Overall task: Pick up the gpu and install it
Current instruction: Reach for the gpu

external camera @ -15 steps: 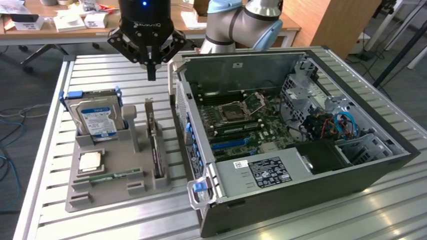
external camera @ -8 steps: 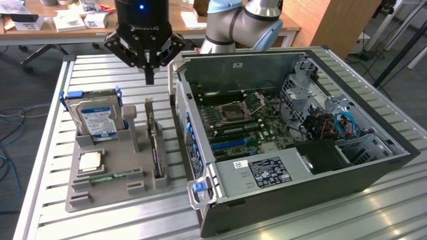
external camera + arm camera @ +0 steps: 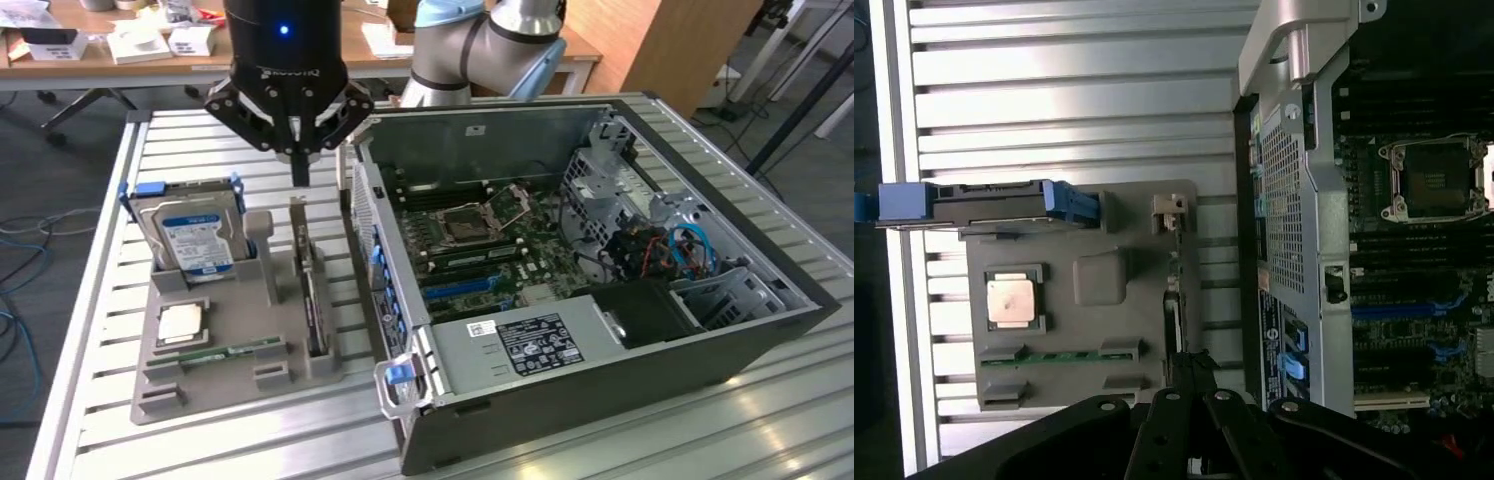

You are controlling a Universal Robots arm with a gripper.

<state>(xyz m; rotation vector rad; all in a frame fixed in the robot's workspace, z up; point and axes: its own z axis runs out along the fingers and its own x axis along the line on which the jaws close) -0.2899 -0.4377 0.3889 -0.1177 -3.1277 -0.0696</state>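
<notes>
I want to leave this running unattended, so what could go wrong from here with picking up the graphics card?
1. The gripper hangs shut right over the gpu, which stands on its thin edge in the grey holder. Descending like that would likely jab the edge rather than straddle it.
2. The card stands close beside the open computer case, so a tilted lift might clip its wall.
</notes>
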